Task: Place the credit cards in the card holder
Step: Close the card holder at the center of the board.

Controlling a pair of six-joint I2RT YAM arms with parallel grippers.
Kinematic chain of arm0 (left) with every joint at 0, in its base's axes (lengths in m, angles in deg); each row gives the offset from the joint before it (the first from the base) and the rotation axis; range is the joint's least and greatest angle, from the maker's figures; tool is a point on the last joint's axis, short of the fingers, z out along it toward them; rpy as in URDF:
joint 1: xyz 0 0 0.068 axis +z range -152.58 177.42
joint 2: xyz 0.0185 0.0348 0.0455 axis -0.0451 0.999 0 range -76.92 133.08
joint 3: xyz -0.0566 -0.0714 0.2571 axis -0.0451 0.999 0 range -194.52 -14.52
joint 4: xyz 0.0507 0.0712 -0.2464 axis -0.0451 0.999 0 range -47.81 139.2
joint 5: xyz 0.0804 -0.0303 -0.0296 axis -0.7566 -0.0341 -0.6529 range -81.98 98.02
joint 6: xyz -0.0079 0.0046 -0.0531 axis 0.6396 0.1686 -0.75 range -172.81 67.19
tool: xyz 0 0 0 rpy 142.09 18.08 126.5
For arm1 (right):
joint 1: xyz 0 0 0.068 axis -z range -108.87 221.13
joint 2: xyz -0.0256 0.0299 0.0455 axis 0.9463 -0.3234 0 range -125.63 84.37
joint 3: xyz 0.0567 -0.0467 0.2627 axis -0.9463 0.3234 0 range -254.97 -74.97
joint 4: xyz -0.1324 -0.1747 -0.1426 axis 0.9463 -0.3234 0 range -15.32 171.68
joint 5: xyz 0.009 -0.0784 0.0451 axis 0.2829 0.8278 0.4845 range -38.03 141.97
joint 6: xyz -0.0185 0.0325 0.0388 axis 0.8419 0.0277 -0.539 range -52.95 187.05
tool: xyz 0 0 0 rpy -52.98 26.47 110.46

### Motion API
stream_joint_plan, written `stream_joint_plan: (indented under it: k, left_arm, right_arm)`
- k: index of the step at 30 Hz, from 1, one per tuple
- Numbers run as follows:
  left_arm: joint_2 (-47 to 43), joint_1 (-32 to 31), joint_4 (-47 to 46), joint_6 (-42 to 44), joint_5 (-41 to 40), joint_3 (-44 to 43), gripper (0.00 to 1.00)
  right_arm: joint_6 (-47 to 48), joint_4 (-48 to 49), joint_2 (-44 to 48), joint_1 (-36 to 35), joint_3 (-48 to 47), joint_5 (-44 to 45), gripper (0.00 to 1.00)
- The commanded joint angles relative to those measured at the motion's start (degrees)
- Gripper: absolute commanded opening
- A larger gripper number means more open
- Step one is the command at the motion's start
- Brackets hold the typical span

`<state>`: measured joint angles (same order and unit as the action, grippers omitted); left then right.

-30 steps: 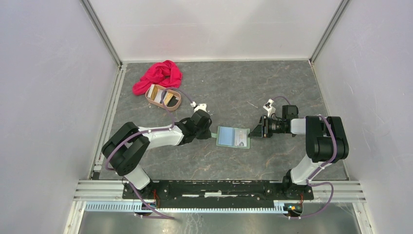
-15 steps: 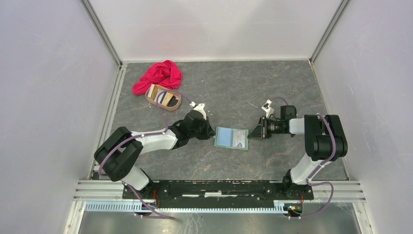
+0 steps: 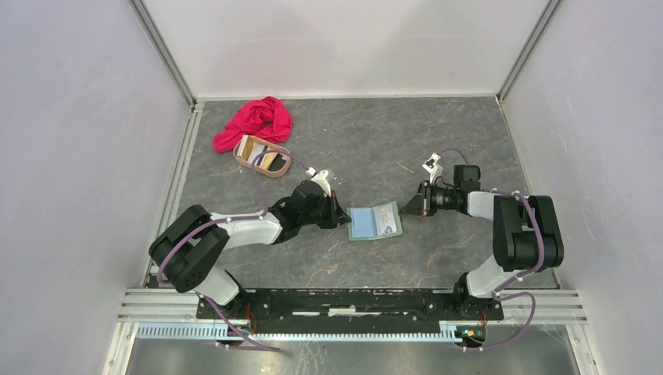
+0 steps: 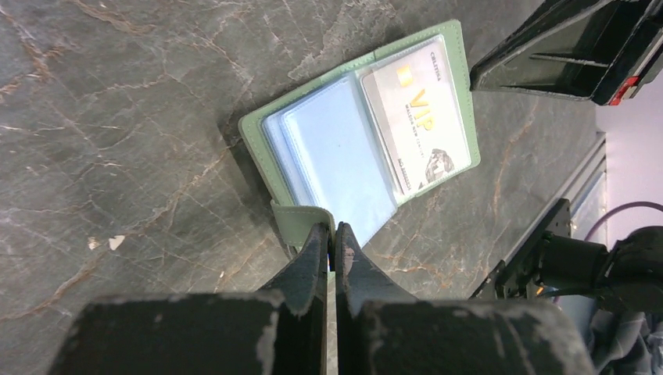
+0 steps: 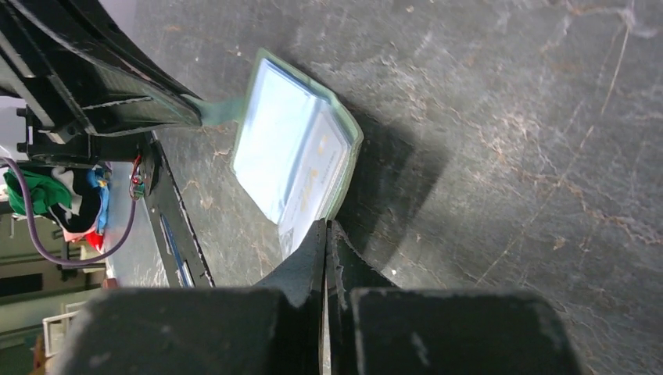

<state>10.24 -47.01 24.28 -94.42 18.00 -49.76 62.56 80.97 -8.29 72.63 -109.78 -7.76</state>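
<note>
The sage-green card holder [image 3: 375, 223] lies open mid-table, its pale blue pockets facing up. A silvery-white credit card [image 4: 422, 129] sits in its right pocket. My left gripper [image 3: 342, 216] is shut on the holder's green strap tab [image 4: 303, 220] in the left wrist view [image 4: 331, 231]. My right gripper [image 3: 404, 209] is shut on the holder's opposite edge [image 5: 326, 226], and that edge [image 5: 344, 156] is raised off the table. More credit cards, an orange-gold one [image 3: 251, 148] and a dark one [image 3: 274, 160], lie in the pinkish-tan oval tray [image 3: 244, 163] at the back left.
A crumpled red cloth [image 3: 254, 121] lies behind the tray by the back-left corner. White walls and metal rails close the table on three sides. The arm bases and a black rail [image 3: 344, 301] run along the near edge.
The holder has turned slightly and looks narrower, with its right edge lifted. My right gripper rose a little with it. My left gripper kept hold of the strap.
</note>
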Motion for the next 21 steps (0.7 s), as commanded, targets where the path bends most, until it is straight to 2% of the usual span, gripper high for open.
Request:
stream_joint_plan:
  k: [1, 3, 6, 9, 16, 21]
  left_arm:
    - [-1.64, 0.04, -4.47, -2.73, 2.49, 0.59, 0.02]
    - [-1.56, 0.04, -4.74, -2.78, 2.4, 0.86, 0.02]
    - [-1.31, 0.04, -5.29, -2.78, 2.11, 1.41, 0.02]
    - [-1.11, 0.08, -5.86, -2.91, 1.82, 2.22, 0.02]
    - [-1.7, 0.43, -7.75, -4.04, 0.67, 4.82, 0.02]
    - [-4.08, 0.98, -7.71, -4.62, -1.52, 7.26, 0.02]
  right_arm:
    - [0.18, 1.89, 3.94, -0.76, -1.3, -3.26, 0.0]
    - [0.75, 0.88, 4.66, -1.17, -1.91, -4.17, 0.0]
    - [3.89, -4.78, 5.35, -5.85, -5.03, -3.99, 0.0]
    - [3.57, -6.53, 5.83, -10.02, -8.51, -3.15, 0.0]
    - [-1.54, -3.65, 1.27, -21.14, -13.87, -0.04, 0.0]
    - [0.16, -5.01, -2.47, -27.29, -17.37, 0.88, 0.02]
